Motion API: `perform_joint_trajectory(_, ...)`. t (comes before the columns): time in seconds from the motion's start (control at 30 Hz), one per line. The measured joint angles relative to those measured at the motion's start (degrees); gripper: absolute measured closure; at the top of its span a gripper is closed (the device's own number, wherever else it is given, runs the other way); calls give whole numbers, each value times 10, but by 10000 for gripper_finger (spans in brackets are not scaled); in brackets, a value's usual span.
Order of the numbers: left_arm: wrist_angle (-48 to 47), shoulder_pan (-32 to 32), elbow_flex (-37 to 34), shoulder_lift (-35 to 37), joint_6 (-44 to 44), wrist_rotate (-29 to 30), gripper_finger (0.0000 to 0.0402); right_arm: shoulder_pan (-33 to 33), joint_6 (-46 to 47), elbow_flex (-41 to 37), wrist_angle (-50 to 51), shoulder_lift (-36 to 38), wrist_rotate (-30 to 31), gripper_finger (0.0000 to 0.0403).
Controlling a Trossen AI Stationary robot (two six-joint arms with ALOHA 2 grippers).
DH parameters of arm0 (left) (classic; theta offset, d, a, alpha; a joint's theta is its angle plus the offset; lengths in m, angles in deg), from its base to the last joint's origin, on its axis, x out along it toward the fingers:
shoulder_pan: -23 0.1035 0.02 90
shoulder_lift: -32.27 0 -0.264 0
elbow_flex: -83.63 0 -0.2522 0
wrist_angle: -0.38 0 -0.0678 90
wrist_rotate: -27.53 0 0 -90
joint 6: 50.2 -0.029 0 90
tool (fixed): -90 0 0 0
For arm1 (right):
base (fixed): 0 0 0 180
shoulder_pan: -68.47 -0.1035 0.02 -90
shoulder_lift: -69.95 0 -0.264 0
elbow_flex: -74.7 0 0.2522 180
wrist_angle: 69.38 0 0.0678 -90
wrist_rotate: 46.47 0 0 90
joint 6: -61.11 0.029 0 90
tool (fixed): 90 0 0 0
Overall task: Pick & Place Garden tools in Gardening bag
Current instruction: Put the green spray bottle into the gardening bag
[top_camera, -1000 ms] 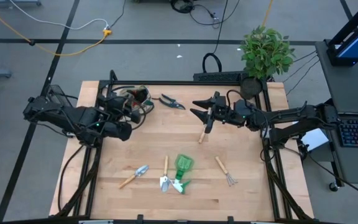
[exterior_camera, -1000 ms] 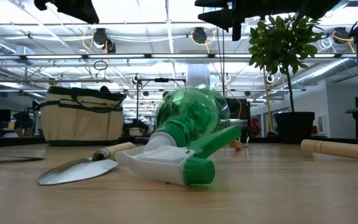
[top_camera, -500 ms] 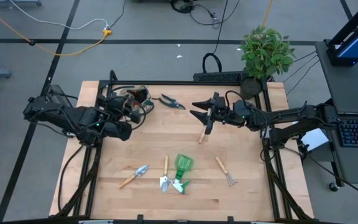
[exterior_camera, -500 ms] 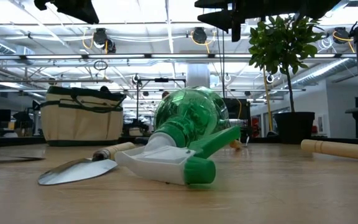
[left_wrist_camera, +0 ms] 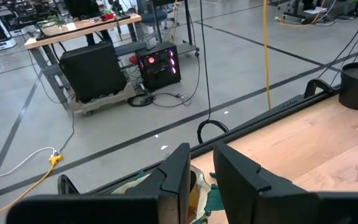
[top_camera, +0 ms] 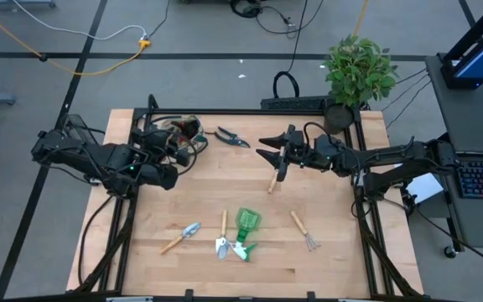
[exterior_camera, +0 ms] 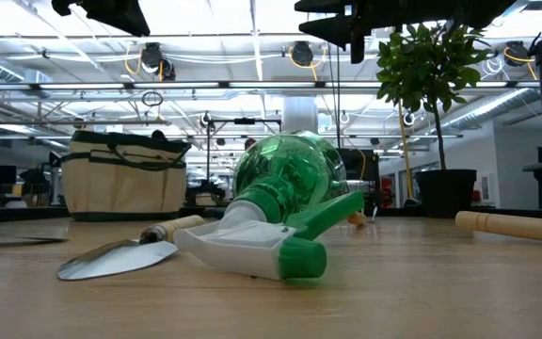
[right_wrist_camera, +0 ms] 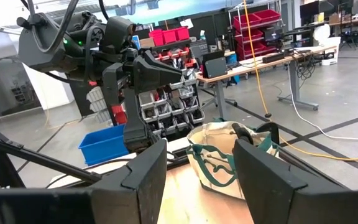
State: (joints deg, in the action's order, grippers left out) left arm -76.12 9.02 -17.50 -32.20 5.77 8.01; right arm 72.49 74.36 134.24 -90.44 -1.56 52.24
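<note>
The right gripper (top_camera: 272, 156), released, hovers over a wooden-handled tool (top_camera: 272, 182) mid-table; descending off-centre, it may push the handle away. The left gripper (top_camera: 171, 144), clenched empty, waits above the gardening bag (top_camera: 189, 128) at the far left corner.

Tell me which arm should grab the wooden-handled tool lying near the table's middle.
The right. Its hand hangs open almost directly over that wooden-handled tool, with nothing in it. The left hand is nearly shut beside the gardening bag at the table's far left corner, farther from the tool.
</note>
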Motion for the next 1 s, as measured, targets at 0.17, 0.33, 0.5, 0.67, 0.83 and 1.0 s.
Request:
perform_joint_trajectory(0.17,0,0,0,0,0,-1,325,0,0,0,0,0,-4,222)
perform_joint_trajectory(0.33,0,-4,0,0,0,-8,325,0,-5,0,4,0,-21,222)
perform_joint_trajectory(0.5,-3,-17,0,0,0,-37,325,0,-10,0,8,0,-75,222)
perform_joint_trajectory(0.67,-16,-38,0,5,8,-67,325,-1,-10,0,11,0,-148,222)
perform_joint_trajectory(0.83,-57,-66,-4,15,64,-87,325,-20,-34,0,34,0,-172,222)
perform_joint_trajectory(1.0,-59,-101,-36,43,117,-88,325,-40,-39,0,66,0,-180,222)
